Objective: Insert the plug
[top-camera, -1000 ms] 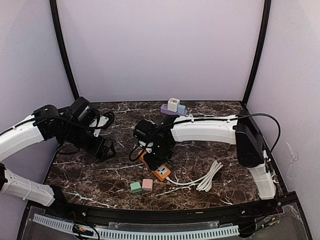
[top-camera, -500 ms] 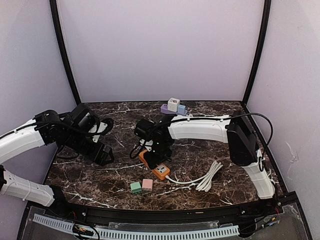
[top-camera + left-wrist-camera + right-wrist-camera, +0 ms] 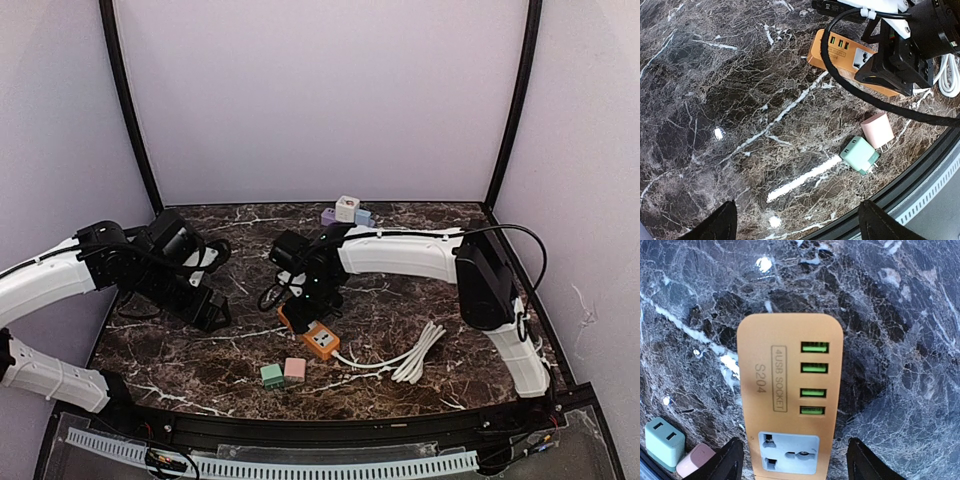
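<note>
Right end effector (image 3: 800, 462), jaws apart, straddles the orange power strip (image 3: 785, 365); pink plug (image 3: 877, 131) and green plug (image 3: 858, 155) lie on the tabletop (image 3: 715, 75) just off its socket end, left end effector (image 3: 800, 227) open farther off.

The orange strip (image 3: 790, 395) reads "4USB SOCKET", "S204".
</note>
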You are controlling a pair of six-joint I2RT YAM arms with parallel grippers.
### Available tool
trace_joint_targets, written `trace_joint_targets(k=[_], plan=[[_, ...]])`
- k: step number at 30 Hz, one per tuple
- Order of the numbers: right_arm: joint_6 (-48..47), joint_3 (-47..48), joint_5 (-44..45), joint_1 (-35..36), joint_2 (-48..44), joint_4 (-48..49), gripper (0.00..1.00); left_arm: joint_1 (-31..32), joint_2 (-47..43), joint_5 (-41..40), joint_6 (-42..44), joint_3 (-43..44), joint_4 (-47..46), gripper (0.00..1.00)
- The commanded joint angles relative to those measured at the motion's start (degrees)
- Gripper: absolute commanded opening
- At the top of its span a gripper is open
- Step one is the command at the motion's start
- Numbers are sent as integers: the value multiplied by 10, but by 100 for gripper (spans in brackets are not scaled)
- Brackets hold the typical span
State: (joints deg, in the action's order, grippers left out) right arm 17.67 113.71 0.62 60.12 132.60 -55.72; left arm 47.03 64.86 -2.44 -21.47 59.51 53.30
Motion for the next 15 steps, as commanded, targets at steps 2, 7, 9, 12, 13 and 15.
trace_joint_targets(k=[2,7,9,12,13,15], plan=[[-18,28,-4,-6,-7,1,74,-3,9,1,-8,-8,-5,85],[-22,32,1,-17,-41,1,84,-3,16,19,-19,-22,-21,85],[-25,31,7,-24,-57,2,93,-2,20,22,-29,-29,-26,85],[-27,20,21,-31,-83,4,99,-1,27,69,-38,-45,-44,85],[-27,14,25,-33,-93,4,99,2,30,76,-42,-47,-50,85],[-29,-1,31,-37,-112,8,98,10,40,87,-50,-51,-56,85]])
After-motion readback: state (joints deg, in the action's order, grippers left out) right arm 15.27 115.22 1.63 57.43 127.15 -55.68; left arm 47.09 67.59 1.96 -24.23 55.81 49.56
